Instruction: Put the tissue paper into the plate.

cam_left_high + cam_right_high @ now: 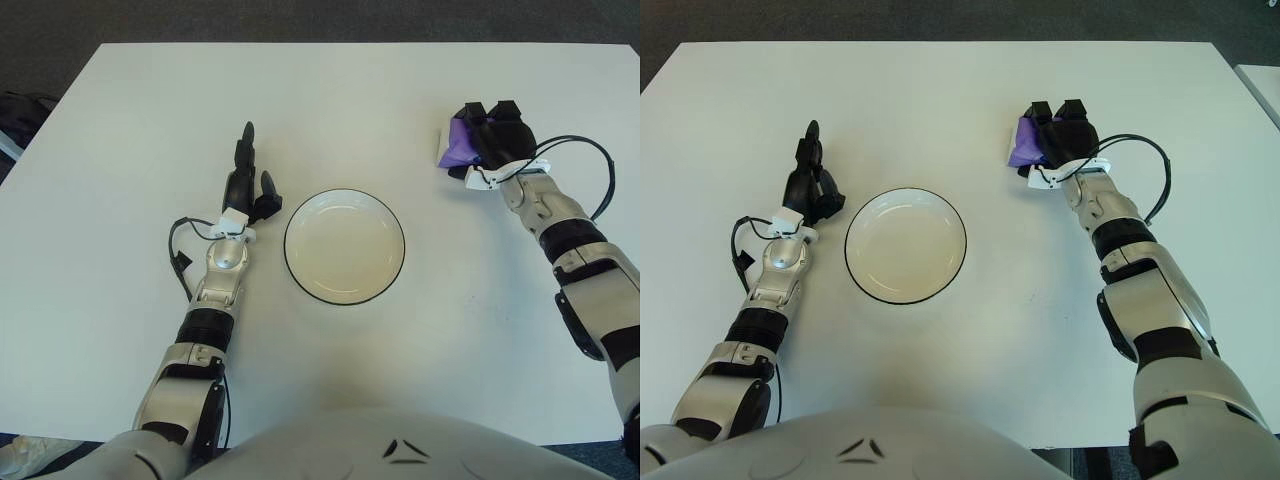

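Nearest us on the white bench (120, 260), the plate (345, 246) sits empty in the middle, and just to its left our left hand (246, 185) lies idle, one finger stretched straight toward the far edge and the others loosely bent, holding nothing. Farther off and to the right, well apart from the plate, is the tissue paper (458, 147), a small purple and white pack, with our right hand (492, 135) laid over it and the dark fingers (1041, 112) curled down around its top. We judge that we are at the grasping step: the hand is closed about the pack, but we cannot tell whether the pack has left the bench or rests on it. Nothing is in the plate, so the carry and the release remain to be done. The next move, as we read it, calls for a firm hold, a lift clear of the bench, a sweep leftward and nearer to bring the pack over the plate, then opening the fingers. Most of the pack is covered by the hand; only its left edge shows, and the thumb's contact is hidden in both views.
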Available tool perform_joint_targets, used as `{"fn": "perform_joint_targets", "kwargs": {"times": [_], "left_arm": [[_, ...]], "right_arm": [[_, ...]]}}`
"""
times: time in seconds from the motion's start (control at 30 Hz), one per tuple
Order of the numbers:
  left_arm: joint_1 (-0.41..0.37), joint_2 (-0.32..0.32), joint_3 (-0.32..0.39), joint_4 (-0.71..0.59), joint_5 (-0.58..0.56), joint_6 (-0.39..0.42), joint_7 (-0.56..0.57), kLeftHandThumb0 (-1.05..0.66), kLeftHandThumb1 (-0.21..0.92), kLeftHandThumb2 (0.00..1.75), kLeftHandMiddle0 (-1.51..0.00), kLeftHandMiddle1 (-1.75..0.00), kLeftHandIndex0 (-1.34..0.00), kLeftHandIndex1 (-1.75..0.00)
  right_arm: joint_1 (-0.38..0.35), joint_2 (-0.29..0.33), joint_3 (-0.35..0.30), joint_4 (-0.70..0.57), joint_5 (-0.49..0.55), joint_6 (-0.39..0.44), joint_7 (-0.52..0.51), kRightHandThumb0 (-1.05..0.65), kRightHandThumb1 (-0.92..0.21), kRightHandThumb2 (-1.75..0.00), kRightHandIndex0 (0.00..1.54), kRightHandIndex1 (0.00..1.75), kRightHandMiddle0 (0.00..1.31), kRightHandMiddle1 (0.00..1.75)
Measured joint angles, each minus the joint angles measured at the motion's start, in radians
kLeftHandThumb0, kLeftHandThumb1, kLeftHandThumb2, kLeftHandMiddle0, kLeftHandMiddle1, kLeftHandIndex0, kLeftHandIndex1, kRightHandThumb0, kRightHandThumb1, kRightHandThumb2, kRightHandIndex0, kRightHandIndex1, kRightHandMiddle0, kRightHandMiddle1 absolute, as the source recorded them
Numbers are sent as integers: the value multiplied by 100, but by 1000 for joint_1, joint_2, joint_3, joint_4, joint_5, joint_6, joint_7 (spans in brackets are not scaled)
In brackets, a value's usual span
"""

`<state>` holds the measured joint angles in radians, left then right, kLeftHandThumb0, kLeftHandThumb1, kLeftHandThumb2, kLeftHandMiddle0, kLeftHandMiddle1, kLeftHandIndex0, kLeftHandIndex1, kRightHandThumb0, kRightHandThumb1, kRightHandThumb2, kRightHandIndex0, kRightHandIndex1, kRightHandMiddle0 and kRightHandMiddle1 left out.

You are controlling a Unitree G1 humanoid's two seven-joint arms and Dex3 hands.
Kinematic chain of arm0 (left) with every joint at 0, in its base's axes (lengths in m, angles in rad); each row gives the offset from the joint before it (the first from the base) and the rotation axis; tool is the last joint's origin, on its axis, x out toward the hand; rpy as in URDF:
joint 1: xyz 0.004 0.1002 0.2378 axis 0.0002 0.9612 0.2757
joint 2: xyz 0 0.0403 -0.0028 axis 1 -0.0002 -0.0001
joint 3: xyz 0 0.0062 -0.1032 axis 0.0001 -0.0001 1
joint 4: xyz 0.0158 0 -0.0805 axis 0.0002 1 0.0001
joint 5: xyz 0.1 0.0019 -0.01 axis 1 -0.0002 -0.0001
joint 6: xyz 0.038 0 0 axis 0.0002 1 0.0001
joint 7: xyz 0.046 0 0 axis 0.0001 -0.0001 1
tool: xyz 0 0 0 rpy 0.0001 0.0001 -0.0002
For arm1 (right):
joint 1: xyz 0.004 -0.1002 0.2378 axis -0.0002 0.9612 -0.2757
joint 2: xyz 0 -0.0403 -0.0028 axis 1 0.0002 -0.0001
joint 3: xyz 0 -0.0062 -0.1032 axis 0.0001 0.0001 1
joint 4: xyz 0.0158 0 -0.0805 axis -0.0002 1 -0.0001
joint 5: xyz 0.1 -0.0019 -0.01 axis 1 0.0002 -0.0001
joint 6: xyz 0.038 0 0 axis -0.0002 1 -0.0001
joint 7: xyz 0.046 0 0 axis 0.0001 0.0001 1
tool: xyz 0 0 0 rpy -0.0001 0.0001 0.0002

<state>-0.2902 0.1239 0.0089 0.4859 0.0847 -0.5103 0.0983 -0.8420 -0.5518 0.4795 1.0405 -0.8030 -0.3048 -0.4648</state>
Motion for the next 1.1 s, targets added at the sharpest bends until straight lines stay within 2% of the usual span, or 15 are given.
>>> {"fn": "perform_joint_targets", "kwargs": {"times": [0.07, 0.1, 0.13, 0.2, 0.37, 0.77, 1.1], "left_arm": [[1, 0, 1, 0, 0, 0, 0, -80, 92, 111, -5, -1, 0, -7], [1, 0, 2, 0, 0, 0, 0, -80, 92, 111, -4, -1, 0, -7], [2, 0, 2, 0, 0, 1, 0, -80, 92, 111, -4, -1, 0, -7], [3, 0, 3, 0, 0, 2, 0, -79, 92, 112, -4, 0, 0, -6], [5, -2, 8, 0, 0, 3, 0, -79, 92, 112, -4, 0, 0, -6], [6, -4, 12, 0, -1, 6, 0, -79, 92, 113, -3, 0, 0, -7], [6, -5, 13, 0, -1, 6, 0, -79, 92, 111, -4, 0, 0, -8]], "right_arm": [[1, 4, 6, 12, 0, -8, -26, -27, -32, -96, 67, 175, 50, 175], [2, 6, 9, 17, -1, -10, -37, -1, -31, -109, 65, 175, 50, 175], [2, 8, 14, 22, -1, -12, -48, 9, -31, -114, 64, 175, 51, 175], [3, 13, 23, 31, -2, -15, -67, 3, -24, -132, 68, 171, 50, 175], [9, 18, 52, 53, -4, -22, -119, 0, -18, -144, 73, 168, 49, 175], [6, 14, 111, 61, -35, -60, -229, 0, -11, -154, 78, 168, 54, 175], [3, 4, 93, 23, -22, -85, -214, 0, -11, -154, 77, 171, 54, 175]]}}
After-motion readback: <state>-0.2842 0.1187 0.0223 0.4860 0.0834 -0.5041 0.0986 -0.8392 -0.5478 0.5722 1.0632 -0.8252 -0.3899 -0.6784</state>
